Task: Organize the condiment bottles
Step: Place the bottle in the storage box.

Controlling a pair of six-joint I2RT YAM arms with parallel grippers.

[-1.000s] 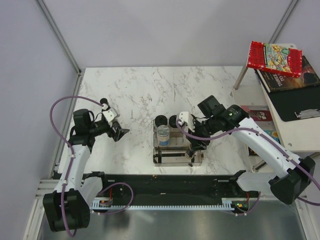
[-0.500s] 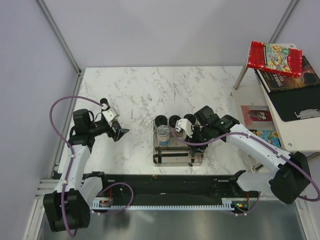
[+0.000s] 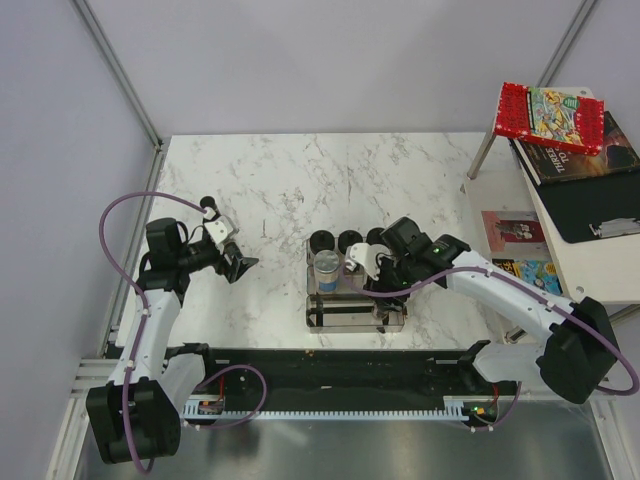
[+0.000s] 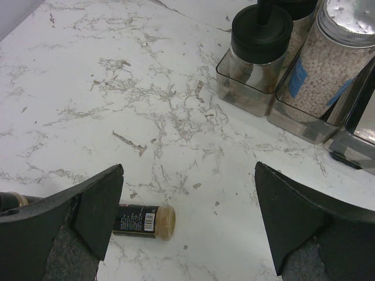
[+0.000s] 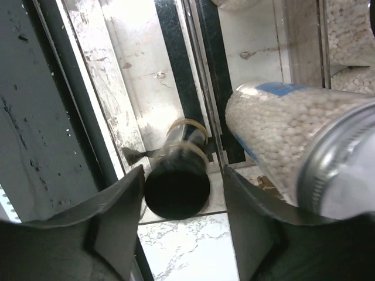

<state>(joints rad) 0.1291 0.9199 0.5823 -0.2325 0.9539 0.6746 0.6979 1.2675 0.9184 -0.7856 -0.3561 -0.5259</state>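
White marble table, clear rack nr front edge, 1 spice bottle on side.

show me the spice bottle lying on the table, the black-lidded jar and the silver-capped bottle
spice bottle [image 4: 136,218]: left wrist view, on its dark label
black-lidded jar [image 4: 261,30]: left wrist view, on its lid
silver-capped bottle [image 4: 351,16]: left wrist view, on its cap

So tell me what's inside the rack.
Black-lidded jars along the far row, a silver-capped bottle, and a dark-capped bottle between the right jaws. The right arm covers the rest of the rack.
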